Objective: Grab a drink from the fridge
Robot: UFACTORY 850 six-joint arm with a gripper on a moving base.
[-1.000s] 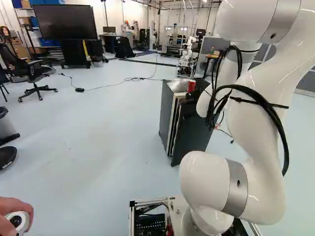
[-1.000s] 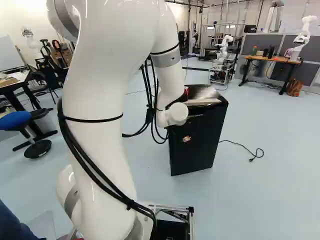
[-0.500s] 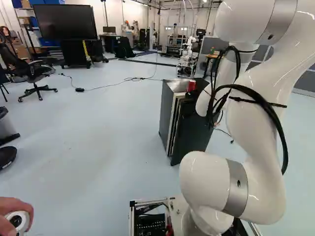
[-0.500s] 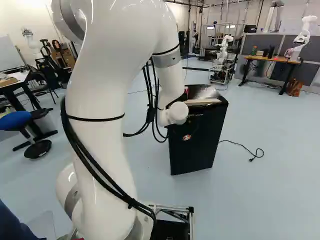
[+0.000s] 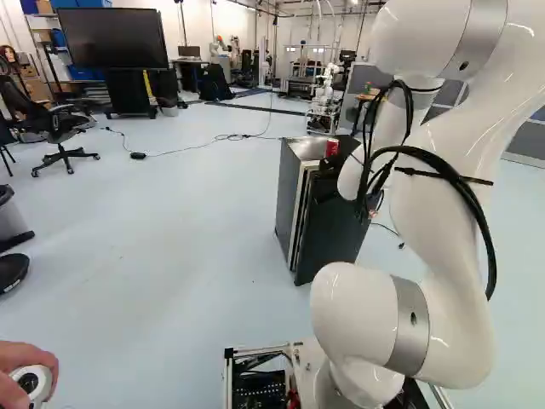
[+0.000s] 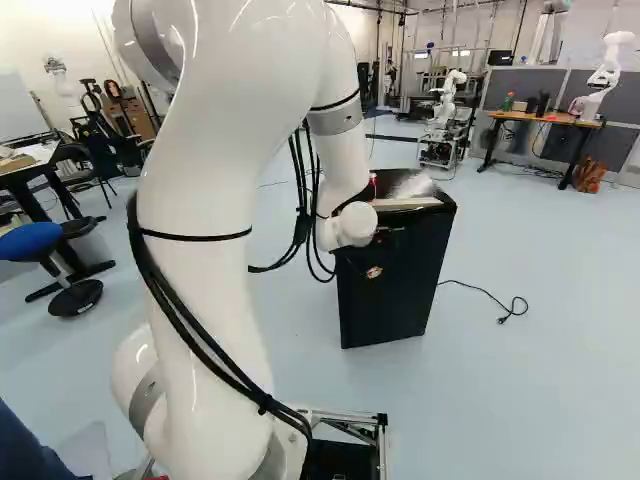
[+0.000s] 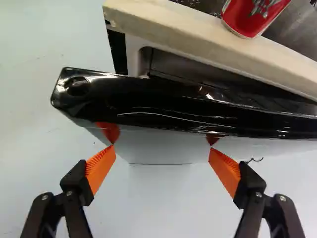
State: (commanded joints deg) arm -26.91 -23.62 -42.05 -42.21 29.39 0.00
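My gripper (image 6: 374,272) is hidden behind the white wrist in the right base view. In the wrist view the gripper (image 7: 162,151) stands wide open, nothing between its orange pads. Its fingertips are close to the black front of the fridge door (image 7: 188,106), where their orange reflects; contact is unclear. The dark fridge (image 5: 328,234) stands upright ahead of the arm. A narrow gap runs between door and cream top edge (image 7: 198,37); whether the door is ajar, I cannot tell. A red can (image 7: 252,15) stands on top, behind that edge. The fridge's inside is hidden.
A cable with a plug (image 6: 505,312) lies on the floor beside the fridge. Another cable (image 5: 204,146) crosses the floor behind it. An office chair (image 5: 55,132) stands at the left. Another robot (image 6: 450,100) is farther back. A hand (image 5: 25,366) shows near the base.
The upper arm has shifted slightly, leftward in the left base view and rightward in the right base view. The fridge's near lower edge has moved very slightly away. The base has not moved.
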